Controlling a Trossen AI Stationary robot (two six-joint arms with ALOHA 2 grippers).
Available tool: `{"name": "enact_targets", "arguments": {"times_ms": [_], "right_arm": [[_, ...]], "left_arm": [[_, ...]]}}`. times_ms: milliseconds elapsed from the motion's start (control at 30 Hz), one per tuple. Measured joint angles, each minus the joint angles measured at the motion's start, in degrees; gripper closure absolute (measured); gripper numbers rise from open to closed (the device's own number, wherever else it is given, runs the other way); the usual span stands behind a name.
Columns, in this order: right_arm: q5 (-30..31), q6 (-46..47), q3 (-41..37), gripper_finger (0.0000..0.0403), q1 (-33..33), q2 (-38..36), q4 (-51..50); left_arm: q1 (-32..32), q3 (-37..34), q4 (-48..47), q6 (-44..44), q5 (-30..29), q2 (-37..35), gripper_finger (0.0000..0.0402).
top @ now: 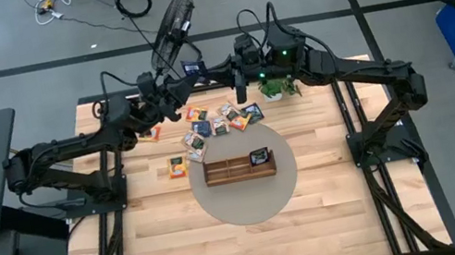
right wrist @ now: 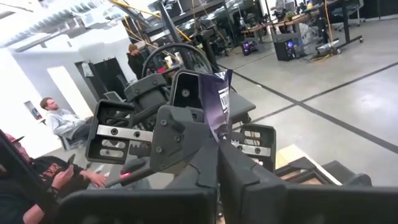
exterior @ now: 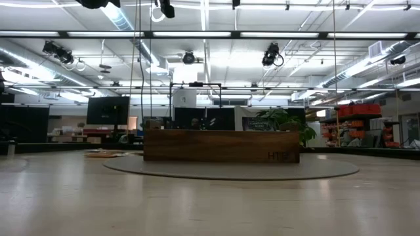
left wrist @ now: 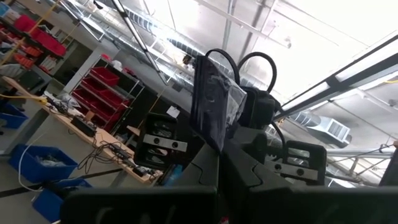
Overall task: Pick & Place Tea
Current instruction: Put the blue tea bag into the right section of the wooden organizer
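High view shows both arms lifted and meeting above the far edge of the bench (top: 165, 251), well over the loose tea packets (top: 213, 123) that lie scattered behind the tray (top: 237, 169). One packet (top: 259, 156) already sits in the right compartment of the tray.

The left claw (left wrist: 217, 152) is closed on a dark packet (left wrist: 213, 106), which stands up between its fingers. The right claw (right wrist: 217, 149) is closed too, pinching what seems the same packet (right wrist: 219, 102) by its lower edge, with the other arm's claw directly behind. I judge this is a handover in the air: both claws hold one packet, probably so that the right arm can carry it down. The risk is tearing or slipping if one arm pulls before the other lets go.
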Motion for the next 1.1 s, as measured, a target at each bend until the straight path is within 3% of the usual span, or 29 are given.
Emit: {"name": "enact_targets", "arguments": {"times_ms": [200,533,667,767,933,1100], "right_arm": [[-0.4,-1.0,0.0,0.0401,0.0,-0.2,-0.5],[-0.4,-7.3,0.0,0.0402,-0.5,-3.9,-3.6],[-0.7,-17.6,0.0,0.0403,-0.8,-7.6,-10.3],[0.6,-29.4,0.1,0.0403,-0.3,-10.6,-17.9],[12.3,-46.7,0.1,0.0403,3.3,-13.1,-30.6],[26.2,-63.2,0.1,0.0403,8.4,-11.9,-36.0]], "left_arm": [[0.0,0.0,-0.2,-0.5,0.0,0.0,0.0377],[0.0,0.0,-0.1,-3.0,5.4,0.0,0.0269],[0.1,0.0,0.0,-8.5,7.5,0.0,0.0231],[0.8,0.0,0.1,-18.3,7.7,0.0,0.0211],[2.6,0.0,-1.3,-40.1,8.3,0.0,0.0192],[4.0,0.0,-8.4,-49.4,11.8,0.0,0.0189]]}}
